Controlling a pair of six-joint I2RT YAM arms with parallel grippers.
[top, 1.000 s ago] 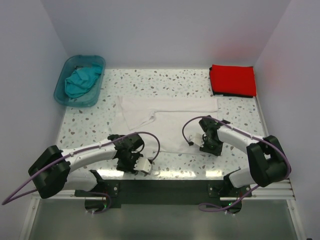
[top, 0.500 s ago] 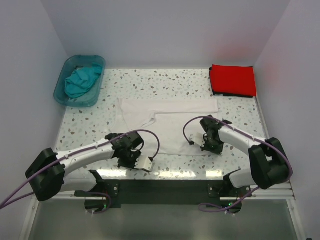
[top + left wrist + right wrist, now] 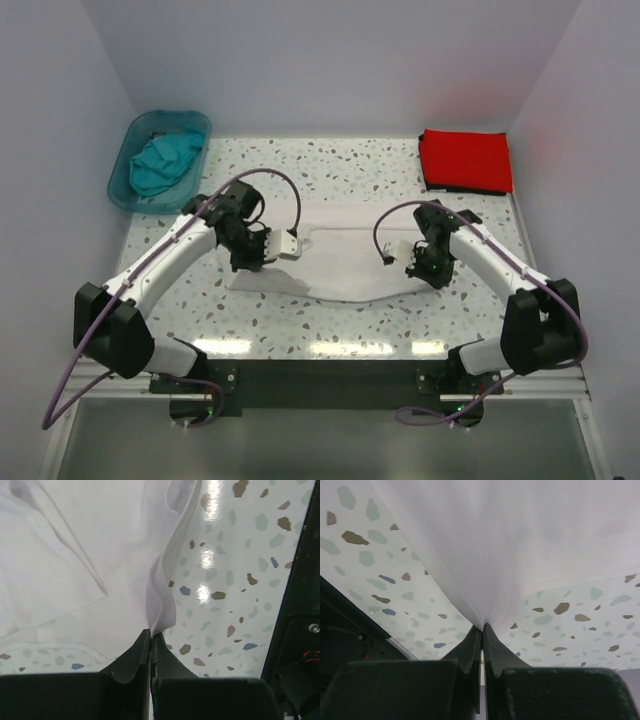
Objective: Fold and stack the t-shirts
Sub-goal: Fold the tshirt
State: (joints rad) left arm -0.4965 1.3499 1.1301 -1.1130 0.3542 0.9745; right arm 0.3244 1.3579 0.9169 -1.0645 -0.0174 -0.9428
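While the left gripper (image 3: 151, 632) and right gripper (image 3: 482, 626) each pinch an edge of the white t-shirt (image 3: 350, 268), its long axis runs straight from one to the other, and the loose cloth lies ahead of both fingertips, equally near each arm. No label or writing is readable.

Bright, even overhead light throws white glare patches on the glossy table (image 3: 480, 300) near its front edge; shadows are faint.

Jaws tight together, left gripper (image 3: 151, 636) pinches a raised fold of white t-shirt (image 3: 75, 555); the rest lies wrinkled on speckled table (image 3: 235, 580). At right, dark frame (image 3: 300, 650), possibly the table's edge.
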